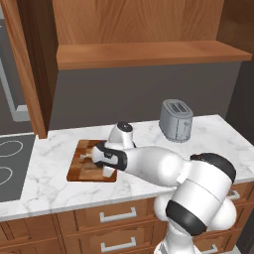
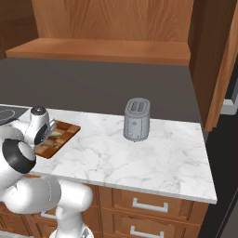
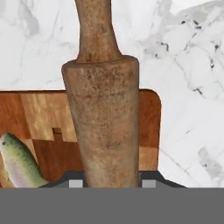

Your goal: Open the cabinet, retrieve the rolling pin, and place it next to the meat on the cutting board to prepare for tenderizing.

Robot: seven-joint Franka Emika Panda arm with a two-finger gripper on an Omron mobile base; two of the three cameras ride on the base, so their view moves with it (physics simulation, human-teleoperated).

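The gripper [image 3: 112,183] pinches the rolling pin [image 3: 103,118] between its jaws, holding it low over the cutting board [image 1: 82,163]. The meat [image 3: 17,162] lies on the board just beside the pin. A toaster [image 1: 176,120] stands further right on the marble counter [image 1: 208,139].

White marble worktop [image 1: 54,171] with grey veining runs across the scene. Wooden drawers [image 1: 117,215] with short silver handles sit below its front edge. A grey two-slot toaster [image 1: 176,120] stands upright on the worktop near the back. The wall [image 1: 134,94] behind is plain dark grey. A dark cooktop [image 1: 12,166] with ring markings lies flush at the worktop's left end. A wooden side panel [image 2: 207,65] rises at the right end.
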